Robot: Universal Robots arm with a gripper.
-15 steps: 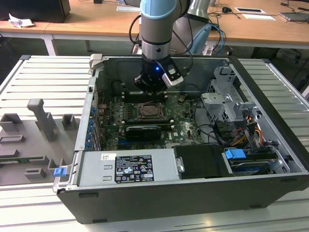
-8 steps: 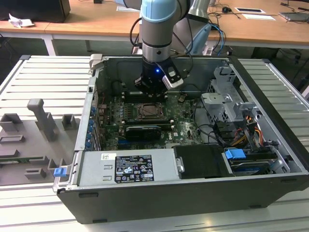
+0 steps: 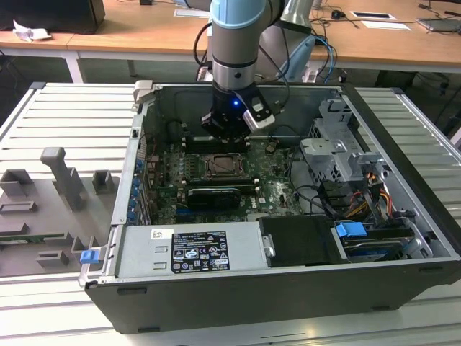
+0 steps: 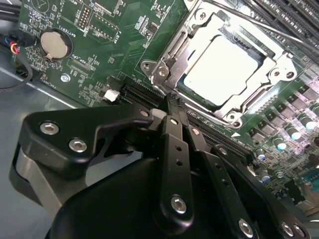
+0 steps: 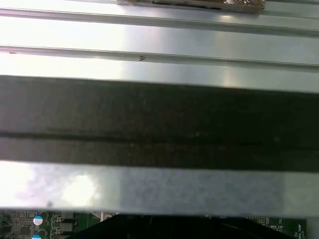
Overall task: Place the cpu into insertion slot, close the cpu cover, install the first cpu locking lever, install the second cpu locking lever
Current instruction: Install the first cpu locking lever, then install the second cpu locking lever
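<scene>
A big black computer case (image 3: 403, 209) lies open on a ribbed grey table (image 3: 65, 115). Inside it is a green board (image 3: 277, 173) full of small parts.

In the middle of the board sits the slot (image 3: 225, 166), a dark square with a silver rim. In the second wrist view the cpu (image 4: 225, 68) lies flat inside the slot (image 4: 164, 59). Its pale silver top shows through the big window of the cover (image 4: 271, 64). The cover is down flat over the cpu. A thin metal lever (image 4: 249, 22) runs along one side of the slot. I cannot tell if it is hooked in place.

The arm (image 3: 238, 43) reaches down into the case. The gripper (image 3: 225, 131) hangs just above the board, near the far edge of the slot as the exterior view shows it. In the second wrist view the gripper (image 4: 172, 102) is black, and its fingers (image 4: 172, 149) are pressed close together with nothing between them. The tip is just beside the slot's edge.

Other things sit in the case too. A grey box with a label (image 3: 189, 250) lies at the near side. A black card (image 3: 210, 196) lies next to the slot. A silver cage (image 3: 338, 148) and a blue tab (image 3: 351, 231) are at the exterior view's right. A round silver battery (image 4: 56, 44) sits on the board in the second wrist view.

Grey holders (image 3: 65, 176) stand on the table outside the case, at the exterior view's left.
</scene>
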